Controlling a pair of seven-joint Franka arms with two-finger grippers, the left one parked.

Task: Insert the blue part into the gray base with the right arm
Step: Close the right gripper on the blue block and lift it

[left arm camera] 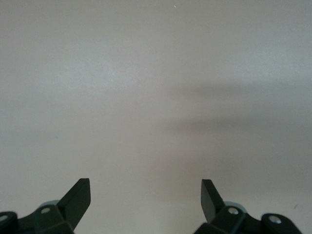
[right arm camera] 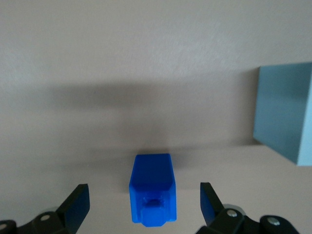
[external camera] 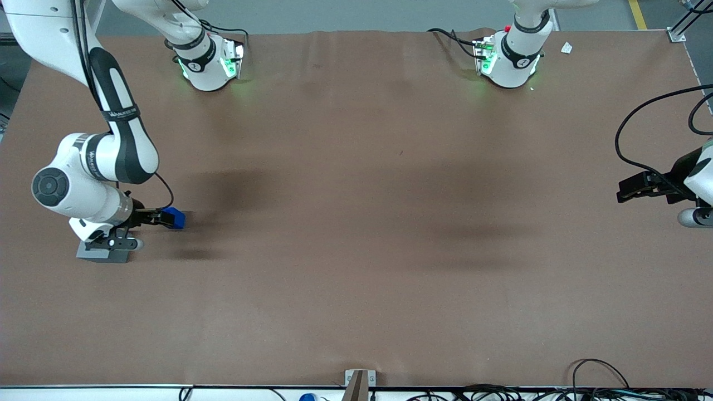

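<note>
Brown table carries the small bright blue plastic part below the black 2-finger gripper's open jaws, just beside the light gray base block; it should settle lower and centre before closing.

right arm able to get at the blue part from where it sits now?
Likely yes. The end effector is open, its fingers still above the blue part and nothing between. The gray base stands apart from the part, clear of the fingers.
</note>
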